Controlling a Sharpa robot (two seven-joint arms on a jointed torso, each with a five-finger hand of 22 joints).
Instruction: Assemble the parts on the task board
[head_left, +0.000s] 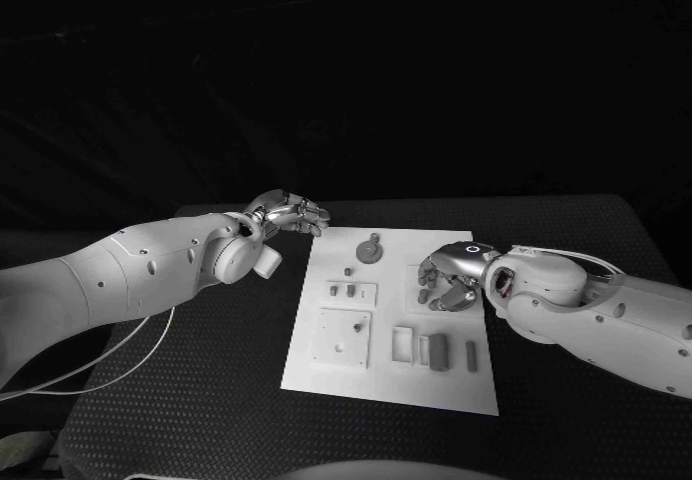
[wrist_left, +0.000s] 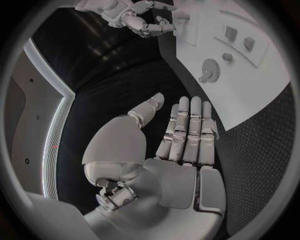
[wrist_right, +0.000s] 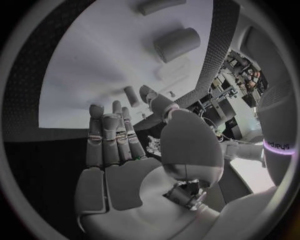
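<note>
Nearest the robot on the task board (head_left: 378, 385), the parts lie low and flat: a square plate (head_left: 343, 337), with two open trays, a thick cylinder and a thin rod beside it. They look small, stiff and light, likely slick, so I'd pinch them across their narrow sides. Further up, the right hand (head_left: 450, 279) hovers over the board's right side, fingers spread, holding nothing. A keyed round piece (head_left: 371, 249) sits near the far edge. Left hand (head_left: 291, 213) hangs at the far left corner, fingers straight, empty. Dark textured tabletop (head_left: 188, 400) gives room all round
</note>
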